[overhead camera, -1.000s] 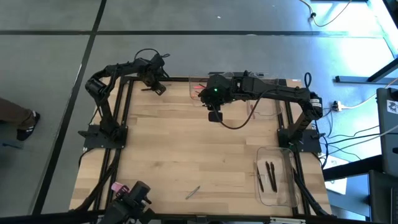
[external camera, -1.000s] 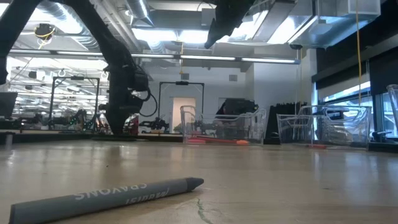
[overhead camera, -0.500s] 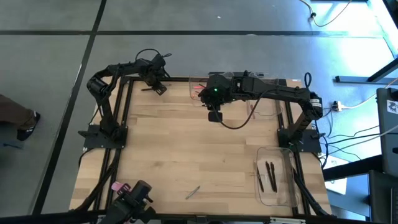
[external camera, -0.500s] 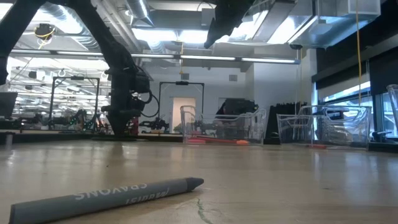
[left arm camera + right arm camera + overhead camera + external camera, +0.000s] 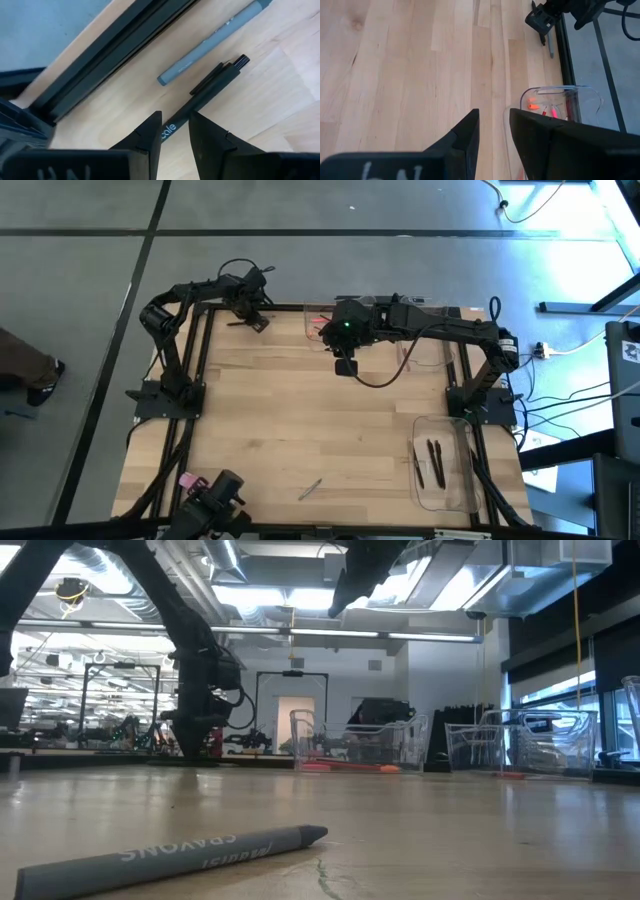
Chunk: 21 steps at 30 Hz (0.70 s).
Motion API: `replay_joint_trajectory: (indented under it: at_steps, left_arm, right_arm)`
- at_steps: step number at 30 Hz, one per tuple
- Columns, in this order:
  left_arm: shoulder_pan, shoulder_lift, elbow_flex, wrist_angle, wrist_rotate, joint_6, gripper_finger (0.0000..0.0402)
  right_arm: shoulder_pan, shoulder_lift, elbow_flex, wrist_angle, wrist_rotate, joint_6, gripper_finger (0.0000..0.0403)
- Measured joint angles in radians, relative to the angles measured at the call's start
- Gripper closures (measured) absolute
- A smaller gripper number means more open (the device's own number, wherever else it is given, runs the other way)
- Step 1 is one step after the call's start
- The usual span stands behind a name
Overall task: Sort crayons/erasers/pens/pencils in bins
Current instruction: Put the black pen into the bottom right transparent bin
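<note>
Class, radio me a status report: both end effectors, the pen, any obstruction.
Left end effector open, straddling black pen at table's far-left edge. Right end effector empty, raised near far bin. Grey crayon beside pen, frame bar close.

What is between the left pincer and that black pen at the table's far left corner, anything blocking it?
Nothing visible. The left pincer hangs open directly over the black pen, fingers either side of its barrel. A grey crayon lies beside it, apart, toward the black frame bar, not in the path.
</note>
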Motion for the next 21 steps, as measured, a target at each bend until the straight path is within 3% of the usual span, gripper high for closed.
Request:
replay_joint_trajectory:
  at_steps: [21]
  left_arm:
    - [0.000, 0.006, 0.000, -0.030, 0.035, -0.042, 0.0309]
  right_arm:
    - [0.000, 0.000, 0.000, 0.006, 0.000, -0.050, 0.0292]
